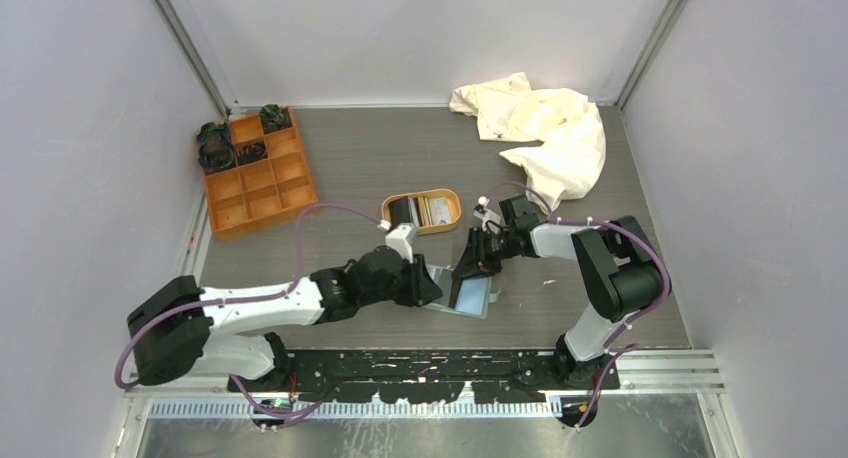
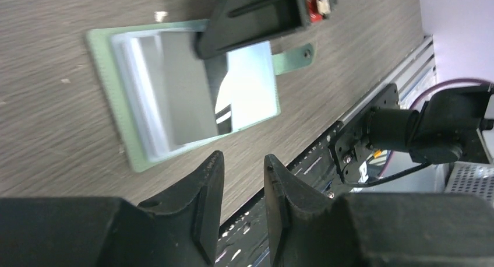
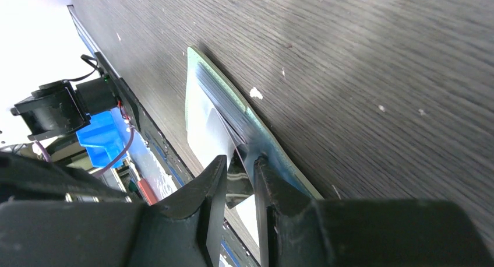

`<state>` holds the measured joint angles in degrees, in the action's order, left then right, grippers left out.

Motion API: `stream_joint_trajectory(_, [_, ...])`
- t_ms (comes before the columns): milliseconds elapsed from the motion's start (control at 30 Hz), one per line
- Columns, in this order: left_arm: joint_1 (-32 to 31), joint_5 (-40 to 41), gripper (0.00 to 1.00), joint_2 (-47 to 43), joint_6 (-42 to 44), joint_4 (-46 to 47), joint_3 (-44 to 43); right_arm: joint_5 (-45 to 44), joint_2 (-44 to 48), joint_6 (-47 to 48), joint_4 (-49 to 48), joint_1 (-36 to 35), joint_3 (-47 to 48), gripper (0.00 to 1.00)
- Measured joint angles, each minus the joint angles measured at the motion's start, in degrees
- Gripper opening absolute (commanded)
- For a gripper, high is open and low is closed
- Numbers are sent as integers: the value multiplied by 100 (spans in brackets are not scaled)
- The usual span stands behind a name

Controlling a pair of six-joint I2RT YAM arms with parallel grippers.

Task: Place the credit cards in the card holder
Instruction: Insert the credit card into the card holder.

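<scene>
Soft, even light comes down from overhead, and the bench (image 1: 380, 158) shows just faint shadows by its front edge. Left wrist view: the card (image 2: 247, 80) holder's clear pocket glares pale like a mirror, the left gripper (image 2: 243, 159) dark and soft-edged. Right wrist view: past the bench's front edge it burns out white, the right gripper (image 3: 240, 160) blurred, the wood grain crisp.

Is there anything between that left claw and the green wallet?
Nothing: the left wrist view shows only bare table between the left gripper and the card holder.
</scene>
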<state>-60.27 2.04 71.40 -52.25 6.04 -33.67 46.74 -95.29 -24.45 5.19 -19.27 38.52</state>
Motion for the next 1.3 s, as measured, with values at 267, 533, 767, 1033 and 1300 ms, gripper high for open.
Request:
stream_joint_trajectory(267, [-837, 756, 30, 1335, 310, -492, -1515, 13, -11, 17, 50, 0, 28, 30])
stream_joint_trajectory(533, [-984, 986, 25, 2634, 472, -1458, -2789, 9, -13, 39, 92, 0, 52, 30])
stream_joint_trajectory(767, [-990, 1062, 24, 3119, 649, -2015, -3171, 7, -17, 44, 120, 0, 61, 30])
stream_joint_trajectory(1033, [-992, 1158, 28, 3473, 839, -2328, -3593, 2, -35, 61, 160, 0, 81, 29])
stream_joint_trajectory(1300, [-975, 1300, 40, 3814, 951, -2675, -3921, -11, -35, 94, 223, 0, 90, 33])
